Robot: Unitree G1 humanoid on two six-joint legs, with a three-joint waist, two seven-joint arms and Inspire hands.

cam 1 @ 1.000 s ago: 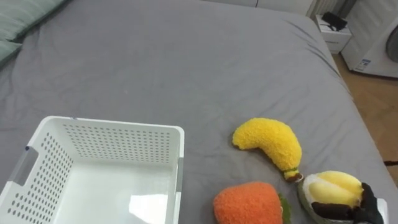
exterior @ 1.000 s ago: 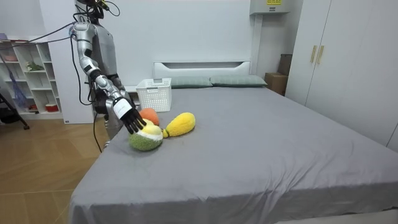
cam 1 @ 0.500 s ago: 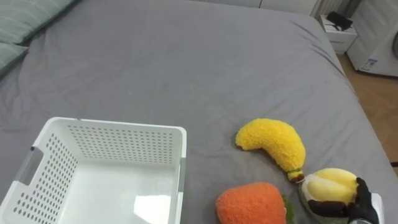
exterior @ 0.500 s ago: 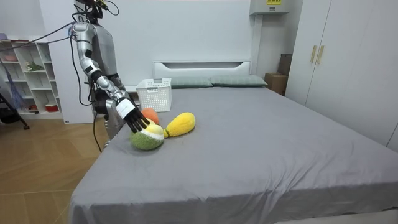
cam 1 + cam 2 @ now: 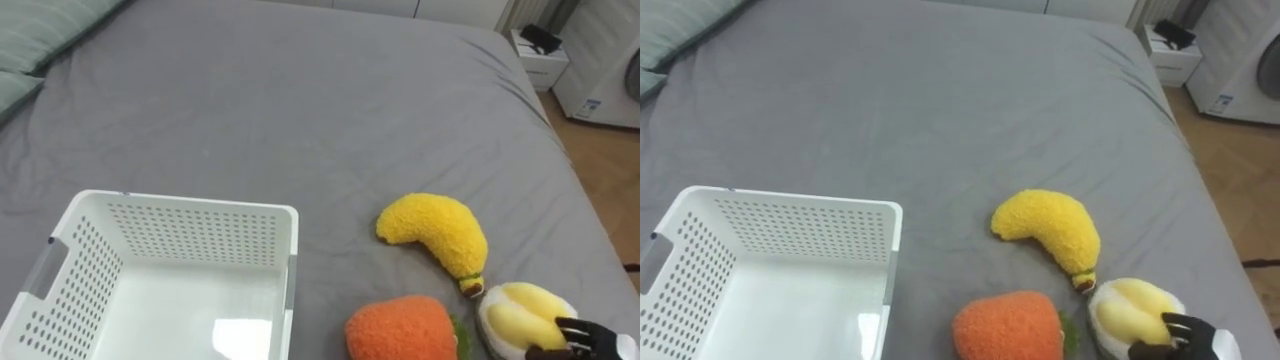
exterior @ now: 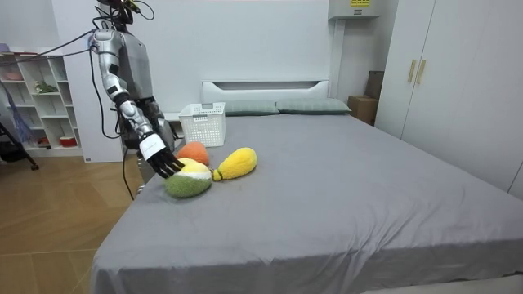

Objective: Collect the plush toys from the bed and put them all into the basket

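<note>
at the lower right of the left eye view, the right hand (image 5: 583, 336) is resting its dark fingers on the near side of a yellow-green toy (image 5: 520, 312). the fingers are lying stretched and slightly apart, touching the plush without closing round it. the toy is sitting on the grey bed (image 5: 300, 110), close to the bed's right edge in this view. a banana (image 5: 435, 232) is lying just above it, its stalk end almost touching the toy. an orange toy (image 5: 400, 328) is sitting at the bottom centre, just left of the yellow-green one. a white basket (image 5: 190, 228) is standing at the lower left, apart from all three toys, and nothing is showing inside it. a pale pillow (image 5: 30, 45) is lying at the upper left, and a white nightstand (image 5: 543, 52) is standing beyond the bed at the upper right. at the room view's left, the robot is standing beside the bed and reaching its right arm down to the toys, with shelves (image 6: 37, 98) behind it.
</note>
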